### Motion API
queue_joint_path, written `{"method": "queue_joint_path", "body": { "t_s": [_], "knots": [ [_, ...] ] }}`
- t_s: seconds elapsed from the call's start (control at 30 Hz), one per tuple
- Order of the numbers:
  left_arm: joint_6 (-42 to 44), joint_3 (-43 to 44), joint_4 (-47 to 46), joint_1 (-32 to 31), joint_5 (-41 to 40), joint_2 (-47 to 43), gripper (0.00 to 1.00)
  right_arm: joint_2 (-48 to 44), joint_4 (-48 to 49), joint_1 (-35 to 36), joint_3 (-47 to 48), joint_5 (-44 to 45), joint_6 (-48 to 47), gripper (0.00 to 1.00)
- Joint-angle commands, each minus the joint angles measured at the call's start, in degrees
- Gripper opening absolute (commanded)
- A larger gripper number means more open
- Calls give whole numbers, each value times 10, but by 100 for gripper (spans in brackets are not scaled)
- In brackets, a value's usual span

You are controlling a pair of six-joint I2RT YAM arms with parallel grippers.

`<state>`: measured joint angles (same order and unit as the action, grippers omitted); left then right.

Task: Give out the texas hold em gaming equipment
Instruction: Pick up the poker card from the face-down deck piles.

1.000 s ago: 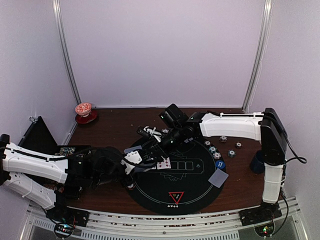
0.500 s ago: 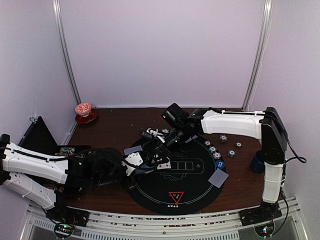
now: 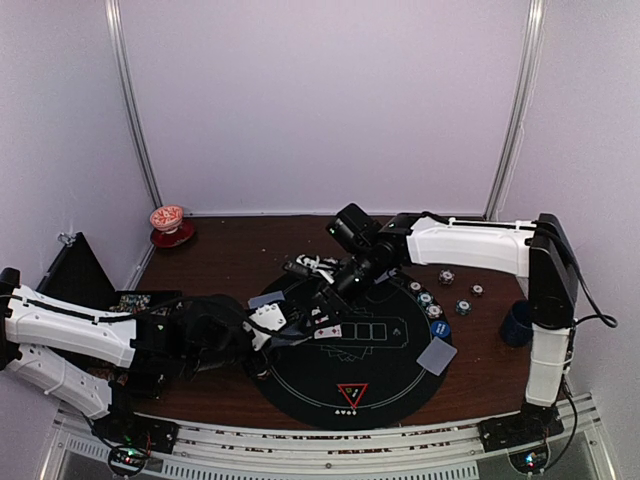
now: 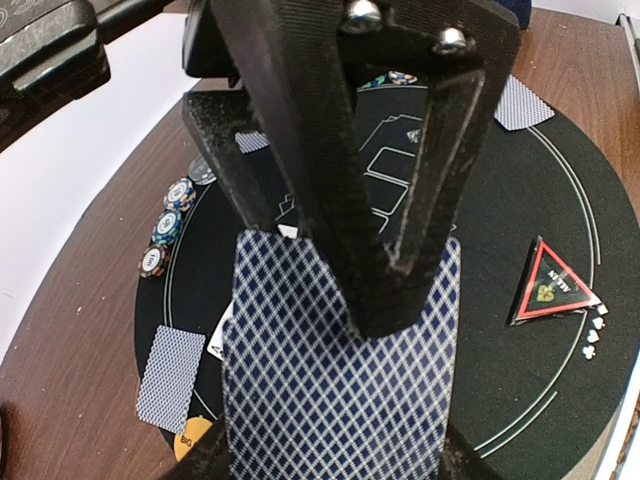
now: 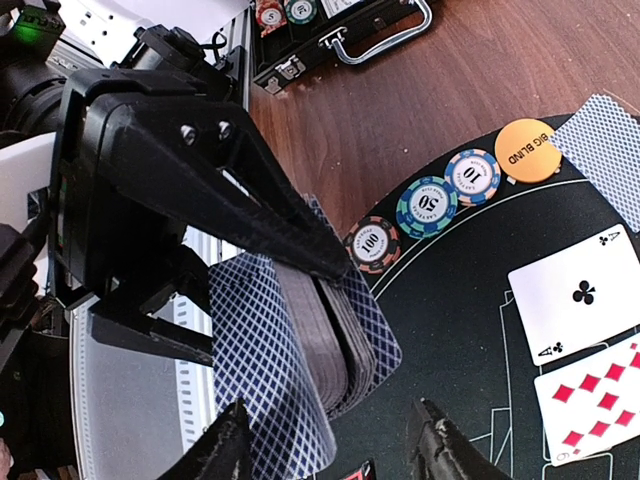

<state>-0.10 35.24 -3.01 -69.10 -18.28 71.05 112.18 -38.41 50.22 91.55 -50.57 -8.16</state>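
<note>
Left hand: the left gripper (image 4: 385, 300) was clamped on the deck of cards (image 4: 330, 400), above the left part of the mat.
Right hand: the right gripper (image 5: 330, 445) had its fingers spread and carried nothing.
Key relation: the deck lay off to the left of the right gripper, near but not touching. Its long axis ran along the left fingers and its free short end faced the right gripper. In my judgement the right arm was the one placed to draw a card.
Surface: a round black mat (image 3: 300, 385) on a brown table (image 3: 230, 255), carrying chips (image 5: 427, 207), an orange button (image 5: 527, 150) and a face-up ace (image 5: 575, 295).
Room: pale walls (image 3: 320, 100) stood close around the table.
</note>
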Motion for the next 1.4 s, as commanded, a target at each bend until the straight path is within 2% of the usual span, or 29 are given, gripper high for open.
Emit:
{"method": "queue_joint_path", "body": {
  "t_s": [0.0, 0.2, 0.47, 0.6, 0.67, 0.73, 0.83, 1.37],
  "knots": [
    [1, 9, -36, 2, -14, -1, 54, -28, -6, -3, -7, 3, 2, 52],
    [1, 9, -37, 2, -15, 0, 54, -35, 1, -9, -13, 8, 8, 42],
    [1, 9, -35, 2, -14, 1, 54, -46, -6, -20, -13, -8, 6, 10],
    [1, 9, -36, 2, -14, 1, 54, -46, -9, -24, -13, -25, 6, 2],
    [1, 9, -36, 2, -15, 2, 54, -45, -9, -24, -13, -29, 6, 3],
    [1, 10, -36, 2, -15, 3, 54, -43, -7, -24, -14, -31, 8, 20],
    [1, 10, -37, 2, -15, 5, 54, -36, -3, -23, -16, -32, 12, 30],
    [1, 11, -37, 2, -17, 8, 53, -14, 37, -5, -23, -20, 42, 29]
  ]
}}
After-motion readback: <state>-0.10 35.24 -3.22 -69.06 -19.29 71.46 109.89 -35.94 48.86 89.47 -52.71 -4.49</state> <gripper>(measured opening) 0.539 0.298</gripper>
